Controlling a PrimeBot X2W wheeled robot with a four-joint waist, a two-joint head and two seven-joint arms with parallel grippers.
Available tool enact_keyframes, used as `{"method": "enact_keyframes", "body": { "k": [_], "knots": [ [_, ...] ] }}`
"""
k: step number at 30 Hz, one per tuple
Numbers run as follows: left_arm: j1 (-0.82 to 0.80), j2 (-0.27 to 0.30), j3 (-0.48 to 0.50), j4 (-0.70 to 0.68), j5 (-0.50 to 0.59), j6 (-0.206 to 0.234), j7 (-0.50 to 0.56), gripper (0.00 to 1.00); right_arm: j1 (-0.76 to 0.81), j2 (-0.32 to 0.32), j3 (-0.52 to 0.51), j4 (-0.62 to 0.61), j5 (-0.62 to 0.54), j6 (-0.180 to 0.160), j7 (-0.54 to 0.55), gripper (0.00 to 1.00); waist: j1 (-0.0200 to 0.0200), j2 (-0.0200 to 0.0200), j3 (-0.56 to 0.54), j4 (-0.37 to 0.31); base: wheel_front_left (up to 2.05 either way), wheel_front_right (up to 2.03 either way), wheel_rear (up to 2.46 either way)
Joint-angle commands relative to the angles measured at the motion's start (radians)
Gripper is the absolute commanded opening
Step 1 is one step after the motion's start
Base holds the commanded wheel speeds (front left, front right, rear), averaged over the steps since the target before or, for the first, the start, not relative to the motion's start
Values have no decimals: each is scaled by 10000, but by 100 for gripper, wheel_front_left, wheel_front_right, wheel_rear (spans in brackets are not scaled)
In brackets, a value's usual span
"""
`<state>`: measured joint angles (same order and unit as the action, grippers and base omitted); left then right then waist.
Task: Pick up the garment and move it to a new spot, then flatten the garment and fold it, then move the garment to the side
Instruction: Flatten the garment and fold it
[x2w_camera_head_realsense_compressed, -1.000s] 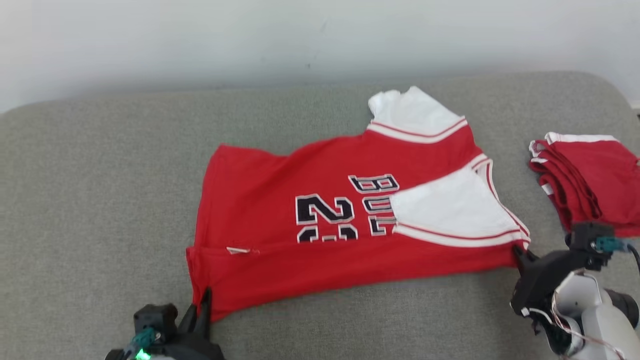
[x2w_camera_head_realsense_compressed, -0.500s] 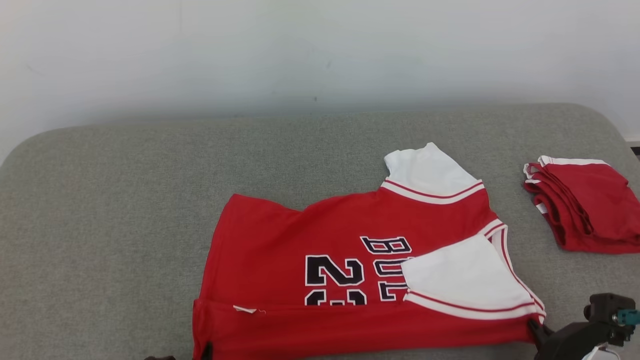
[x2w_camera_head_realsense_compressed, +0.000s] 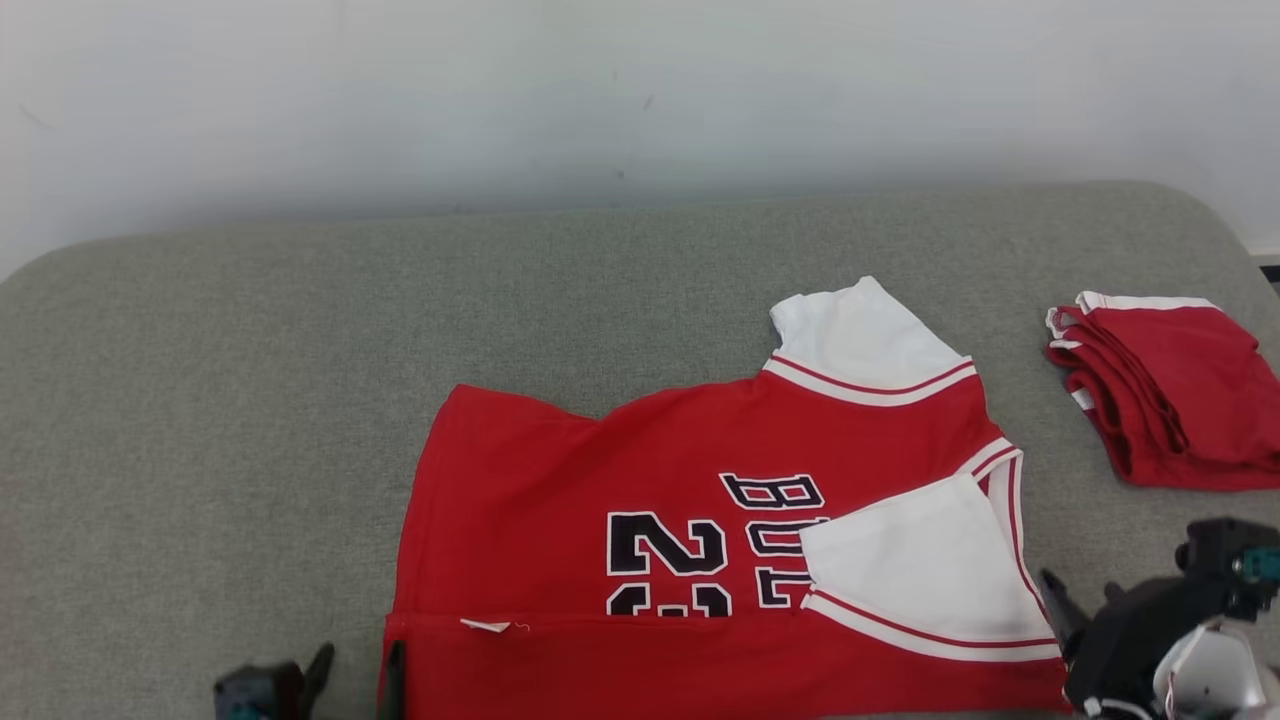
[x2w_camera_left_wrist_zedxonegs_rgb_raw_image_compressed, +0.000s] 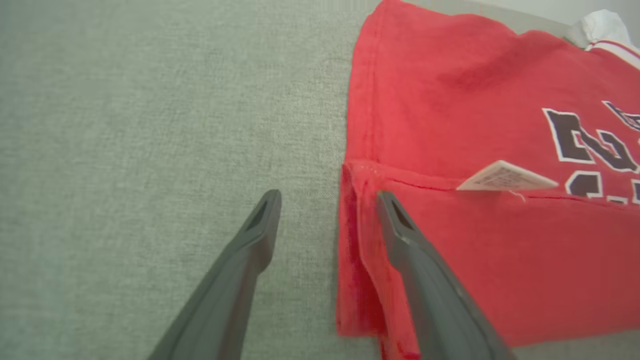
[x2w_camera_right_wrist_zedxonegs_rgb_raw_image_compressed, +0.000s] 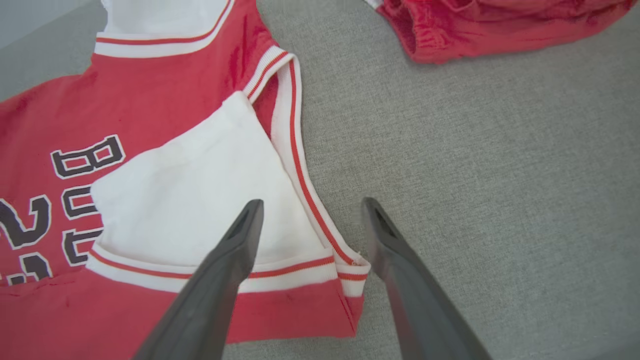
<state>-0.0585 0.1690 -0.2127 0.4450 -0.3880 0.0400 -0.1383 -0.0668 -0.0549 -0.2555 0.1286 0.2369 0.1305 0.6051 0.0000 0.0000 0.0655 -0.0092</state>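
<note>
The garment is a red jersey with white sleeves and dark lettering, lying flat on the grey cushion. Its near strip is folded over onto the front, with a small white label at the fold line. My left gripper is open at the garment's near left corner; in the left wrist view the left gripper straddles the garment's left edge, one finger over the cloth. My right gripper is open above the near right corner of the garment, holding nothing. In the head view the right gripper sits just right of that corner.
A second red garment, folded into a pile, lies at the cushion's right end, and this pile shows at the top of the right wrist view. A pale wall runs behind the cushion. Bare grey cushion stretches left of the jersey.
Both grippers have opened and let go of the corners of the folded near strip, which now rests on the cushion. The head camera has tilted, shifting the whole picture.
</note>
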Motion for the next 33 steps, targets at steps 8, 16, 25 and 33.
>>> {"method": "enact_keyframes", "body": {
  "k": [8,16,25,33],
  "knots": [
    [-1934,804,93,-1291,-196,-121,2041,100,-2289,-733,511,-815,730,-3,1700,100,0,0,899,69,0,0,0],
    [-4970,727,-176,-609,-569,-388,4319,100,-5634,-1050,953,1224,351,-1,2371,100,0,0,2316,55,0,0,0],
    [-6862,513,-754,592,-301,-748,4904,100,-7570,-1286,1490,3060,-194,-1,1569,100,0,0,3210,138,0,0,0],
    [-7387,487,-1023,1297,-247,-912,5002,100,-8147,-1427,1753,3925,-128,-1,1092,100,0,0,3346,124,0,0,0]
  ]
}}
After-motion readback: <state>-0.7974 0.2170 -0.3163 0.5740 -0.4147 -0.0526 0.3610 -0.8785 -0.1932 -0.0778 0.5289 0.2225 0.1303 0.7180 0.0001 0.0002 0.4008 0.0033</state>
